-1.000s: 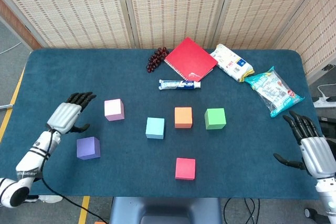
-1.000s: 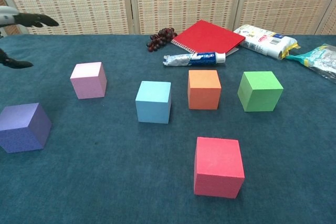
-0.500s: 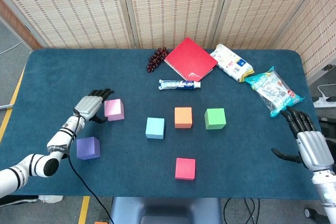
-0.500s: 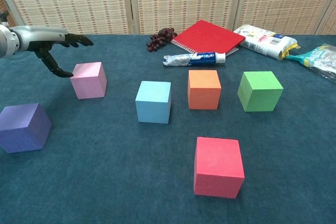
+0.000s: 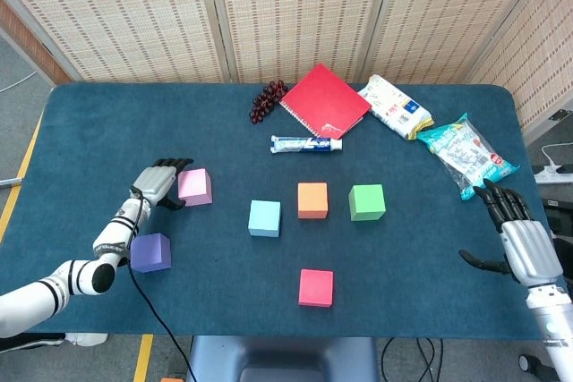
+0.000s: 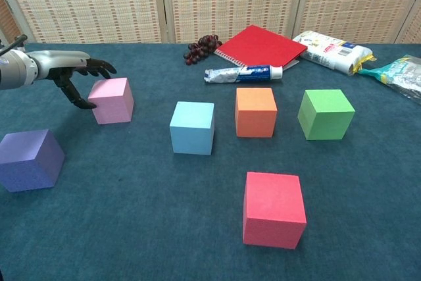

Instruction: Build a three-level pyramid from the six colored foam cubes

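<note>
Six foam cubes lie apart on the blue table: pink [image 5: 194,186], purple [image 5: 150,252], light blue [image 5: 264,218], orange [image 5: 312,200], green [image 5: 367,202] and red [image 5: 316,288]. None is stacked. My left hand [image 5: 159,183] is at the pink cube's [image 6: 112,100] left side. Its fingers reach over the cube's top left edge and its thumb lies low against the left face, but no grip shows. My right hand [image 5: 519,232] hovers near the table's right edge with fingers spread, holding nothing; the chest view does not show it.
At the back lie grapes [image 5: 267,100], a red notebook [image 5: 325,101], a toothpaste tube [image 5: 306,144] and two snack bags [image 5: 395,106] [image 5: 466,155]. The purple cube [image 6: 29,160] sits just below my left forearm.
My left hand has travelled right from the table's left side to the pink cube and now cups its left edge. The right hand has barely moved. No cube moved.
</note>
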Robot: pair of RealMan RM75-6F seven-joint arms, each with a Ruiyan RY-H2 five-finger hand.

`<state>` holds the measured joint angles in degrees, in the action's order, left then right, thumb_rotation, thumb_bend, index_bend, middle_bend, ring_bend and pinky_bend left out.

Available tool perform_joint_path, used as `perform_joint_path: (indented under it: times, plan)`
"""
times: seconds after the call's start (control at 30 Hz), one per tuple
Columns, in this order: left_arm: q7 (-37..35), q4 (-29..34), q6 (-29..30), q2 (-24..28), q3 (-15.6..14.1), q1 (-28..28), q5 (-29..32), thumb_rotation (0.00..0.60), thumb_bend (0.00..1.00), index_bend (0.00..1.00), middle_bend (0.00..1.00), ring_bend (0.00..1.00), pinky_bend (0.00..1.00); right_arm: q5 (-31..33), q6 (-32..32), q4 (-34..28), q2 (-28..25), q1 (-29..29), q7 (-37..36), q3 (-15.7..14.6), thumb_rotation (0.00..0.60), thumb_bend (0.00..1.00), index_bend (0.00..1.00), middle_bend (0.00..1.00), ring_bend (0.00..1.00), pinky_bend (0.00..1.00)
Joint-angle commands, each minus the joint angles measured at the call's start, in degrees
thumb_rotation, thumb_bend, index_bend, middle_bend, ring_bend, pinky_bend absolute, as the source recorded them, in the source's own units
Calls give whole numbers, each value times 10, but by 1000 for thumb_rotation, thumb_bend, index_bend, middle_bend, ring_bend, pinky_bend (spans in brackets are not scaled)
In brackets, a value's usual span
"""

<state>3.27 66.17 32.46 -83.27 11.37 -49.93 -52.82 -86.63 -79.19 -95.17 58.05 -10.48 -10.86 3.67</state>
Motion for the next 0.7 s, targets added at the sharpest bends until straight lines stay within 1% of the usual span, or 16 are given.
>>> perform_joint_path:
  times: [0.03, 0.13, 0.2, 0.27, 0.37, 0.4, 0.53, 0.7]
  plan:
    - [-23, -12, 3, -14, 8, 2, -5, 600, 305, 170, 172, 131, 114, 0, -2, -1, 2, 1, 1, 1, 600, 267, 0, 0, 0, 2]
    - [-40, -23, 15, -27, 13, 5, -17, 600, 304, 278, 290, 236, 162, 0, -4, -3, 1, 3, 3, 1, 600, 267, 0, 0, 0, 2]
    - [-60, -21, 26, -29, 18, 10, -34, 600, 307, 370, 384, 314, 221, 0, -7, -5, -1, 4, 4, 1, 600, 267, 0, 0, 0, 2]
    - [-79, -9, 36, -22, 19, 18, -57, 600, 308, 411, 424, 345, 253, -2, -9, -7, -1, 5, 4, 1, 600, 267, 0, 0, 0, 2]
    - [-108, 22, 54, 0, 11, 33, -108, 600, 307, 430, 438, 361, 261, -5, -10, -8, -1, 6, 5, 0, 600, 267, 0, 0, 0, 2]
    - [-115, 35, 61, 10, 4, 38, -131, 600, 307, 430, 436, 361, 257, -5, -10, -9, -1, 7, 5, -1, 600, 267, 0, 0, 0, 2]
    - [-128, 63, 80, 29, -20, 48, -191, 600, 304, 428, 421, 349, 233, -9, -9, -11, -1, 6, 7, -2, 600, 267, 0, 0, 0, 2]
    - [-139, 72, 87, 27, -38, 46, -231, 600, 307, 416, 409, 328, 219, -14, -10, -14, -2, 7, 10, -4, 600, 267, 0, 0, 0, 2]
